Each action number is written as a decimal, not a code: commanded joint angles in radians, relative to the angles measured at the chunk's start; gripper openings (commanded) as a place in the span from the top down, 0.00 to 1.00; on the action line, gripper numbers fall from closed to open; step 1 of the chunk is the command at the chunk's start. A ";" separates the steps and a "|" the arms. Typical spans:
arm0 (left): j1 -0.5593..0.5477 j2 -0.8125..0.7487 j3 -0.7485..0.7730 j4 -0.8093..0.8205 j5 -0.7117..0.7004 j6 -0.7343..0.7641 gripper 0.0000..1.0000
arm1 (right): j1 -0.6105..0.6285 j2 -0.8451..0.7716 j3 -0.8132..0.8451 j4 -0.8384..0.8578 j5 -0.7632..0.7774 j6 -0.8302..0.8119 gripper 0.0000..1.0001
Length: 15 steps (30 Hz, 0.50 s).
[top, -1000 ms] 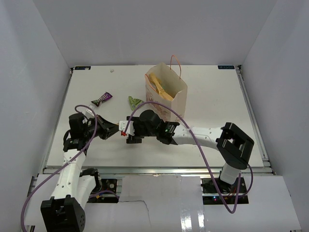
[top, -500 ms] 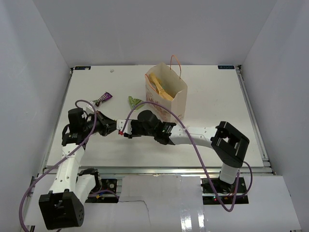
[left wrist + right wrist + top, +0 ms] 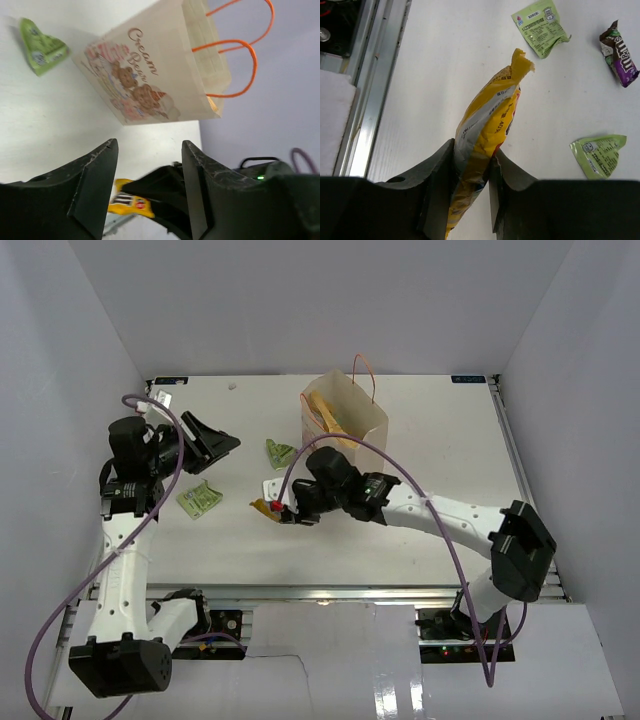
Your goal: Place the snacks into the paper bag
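Note:
My right gripper (image 3: 473, 150) is shut on a small yellow candy packet (image 3: 487, 125), held well above the table (image 3: 450, 450) left of the paper bag (image 3: 350, 440); the top view shows that packet (image 3: 265, 507) at the gripper (image 3: 283, 510). The cream bag stands upright with orange handles and a large yellow crisp packet (image 3: 325, 415) inside. My left gripper (image 3: 148, 145) is open and empty, raised at the left (image 3: 218, 445), looking at the bag (image 3: 150, 75) and the held packet (image 3: 131, 202). Two green wrappers (image 3: 278, 452) (image 3: 198, 500) lie on the table. A purple wrapper (image 3: 620, 52) shows only in the right wrist view.
A small flat white piece (image 3: 274, 487) is part of the right gripper. The table's near metal rail (image 3: 375, 85) runs close to the right gripper. White walls enclose the table on three sides.
The left gripper opened, let go of the yellow packet and drew back up and to the left. The right gripper closed on the packet and keeps it, shifted slightly right.

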<state>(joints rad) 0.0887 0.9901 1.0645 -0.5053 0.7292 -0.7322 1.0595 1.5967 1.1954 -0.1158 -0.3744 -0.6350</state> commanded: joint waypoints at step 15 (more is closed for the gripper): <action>0.002 -0.079 -0.239 -0.090 -0.491 0.151 0.26 | -0.389 -0.173 0.506 -0.145 -0.109 0.279 0.92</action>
<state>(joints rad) 0.0887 0.9108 0.8207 -0.6239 0.3138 -0.5934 0.7292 1.4357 1.6413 -0.2905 -0.5404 -0.4465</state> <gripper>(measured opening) 0.718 0.351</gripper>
